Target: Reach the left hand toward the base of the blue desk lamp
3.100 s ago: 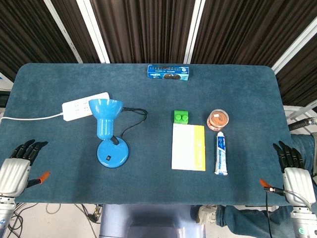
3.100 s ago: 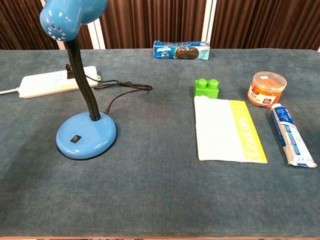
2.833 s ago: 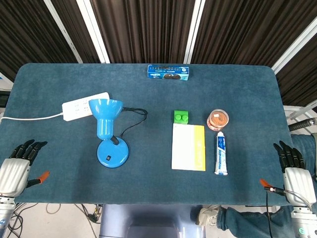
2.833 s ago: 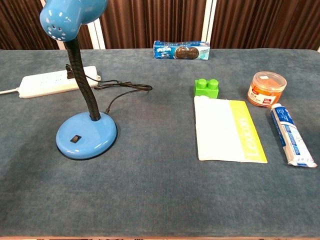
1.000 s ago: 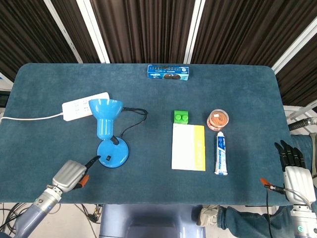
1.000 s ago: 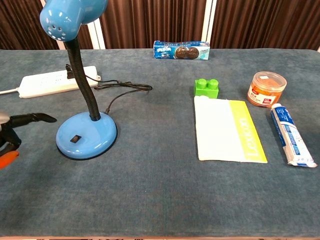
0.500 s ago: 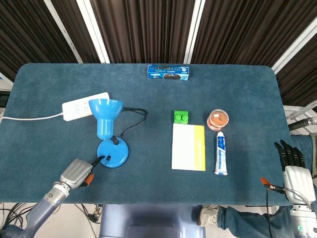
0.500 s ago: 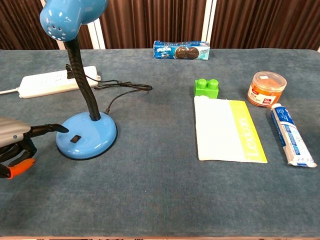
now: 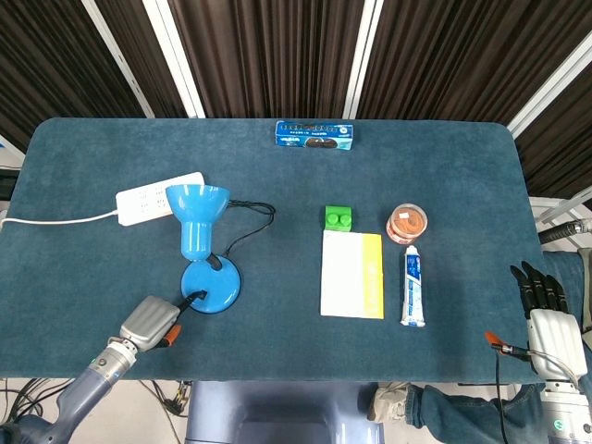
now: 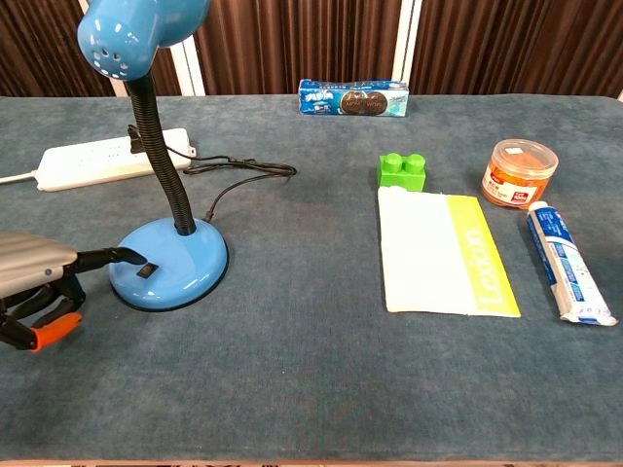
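The blue desk lamp stands left of the table's middle, its round base under a bent black neck and a blue shade. My left hand lies just left of the base and holds nothing. One finger is stretched out, its tip at the black switch on the base's near-left rim, while the other fingers are curled in. My right hand hangs off the table's right edge, fingers straight and empty; the chest view does not show it.
A white power strip lies behind the lamp, with the lamp's black cord running to it. To the right lie a green brick, a white-yellow notebook, an orange jar, a toothpaste tube and a cookie pack.
My left hand has moved from the table's left edge rightward to the lamp base, its outstretched finger now reaching the switch. The right hand has barely moved.
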